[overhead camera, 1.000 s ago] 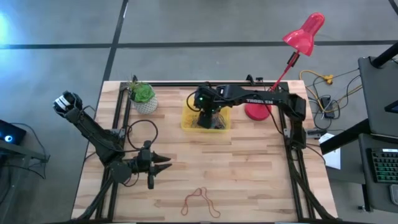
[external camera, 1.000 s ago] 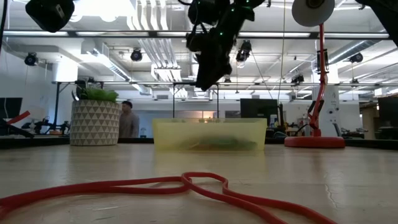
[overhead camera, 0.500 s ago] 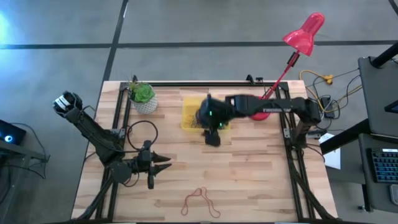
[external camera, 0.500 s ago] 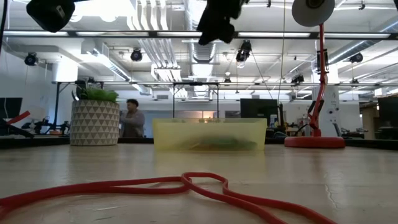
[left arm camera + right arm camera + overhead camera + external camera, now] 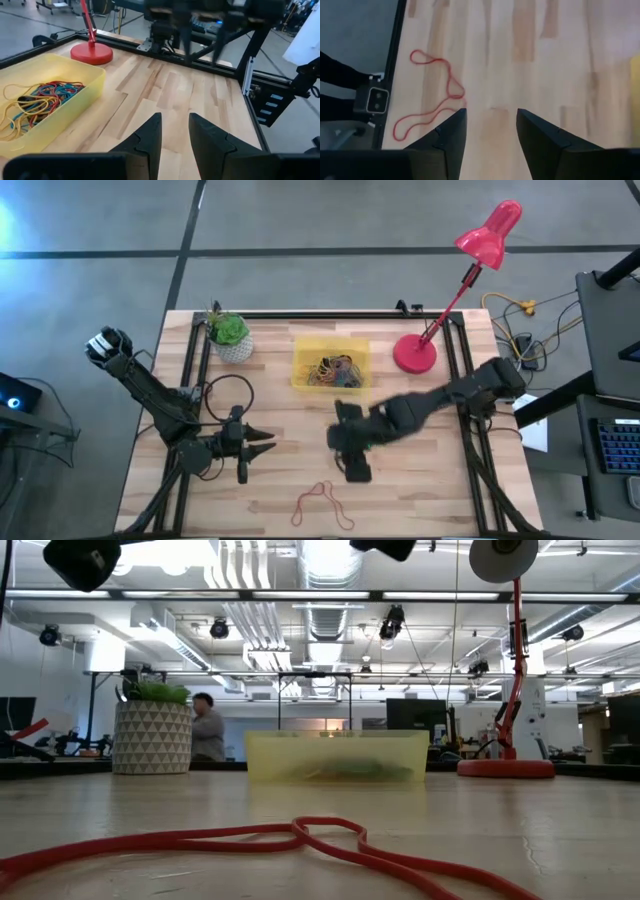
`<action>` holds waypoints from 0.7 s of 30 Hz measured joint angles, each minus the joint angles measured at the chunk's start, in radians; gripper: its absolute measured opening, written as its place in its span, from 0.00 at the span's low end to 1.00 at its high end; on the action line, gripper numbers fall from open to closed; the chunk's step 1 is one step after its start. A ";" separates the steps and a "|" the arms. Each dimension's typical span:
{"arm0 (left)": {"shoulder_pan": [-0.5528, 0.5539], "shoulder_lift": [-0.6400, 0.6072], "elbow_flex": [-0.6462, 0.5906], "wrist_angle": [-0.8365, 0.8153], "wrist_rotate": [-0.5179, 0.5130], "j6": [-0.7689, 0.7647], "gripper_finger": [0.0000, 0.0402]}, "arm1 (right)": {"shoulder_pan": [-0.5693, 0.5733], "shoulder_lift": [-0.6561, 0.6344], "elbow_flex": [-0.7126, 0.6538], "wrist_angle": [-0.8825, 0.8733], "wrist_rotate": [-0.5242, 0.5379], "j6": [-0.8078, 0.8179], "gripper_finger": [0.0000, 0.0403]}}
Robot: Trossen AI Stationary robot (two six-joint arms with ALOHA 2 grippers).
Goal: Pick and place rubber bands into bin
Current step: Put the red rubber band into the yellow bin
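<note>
The yellow bin stands at the table's far middle with a heap of coloured rubber bands inside; the left wrist view shows the bin and the bands too. One red rubber band lies loose on the wood near the front edge, large in the low view. My right gripper hangs open above the table's middle, between bin and red band, holding nothing. My left gripper waits at the left, open and holding nothing.
A white plant pot stands left of the bin, and a red lamp's base stands to its right. A black cable loop lies by the left arm. A person shows in the room beyond the table.
My right gripper has swung from over the bin toward the table's near edge, toward the red band, and has risen out of the top of the low view. The bands in the bin and the red band have stayed put.
</note>
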 joint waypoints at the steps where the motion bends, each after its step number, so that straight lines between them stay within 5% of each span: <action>1: 0.000 0.000 0.000 0.000 0.000 0.010 0.20 | 0.022 0.000 -0.015 0.013 0.023 0.015 0.40; 21: 0.000 0.000 0.000 0.003 0.008 0.014 0.20 | 0.129 0.001 -0.341 0.556 0.085 0.121 0.34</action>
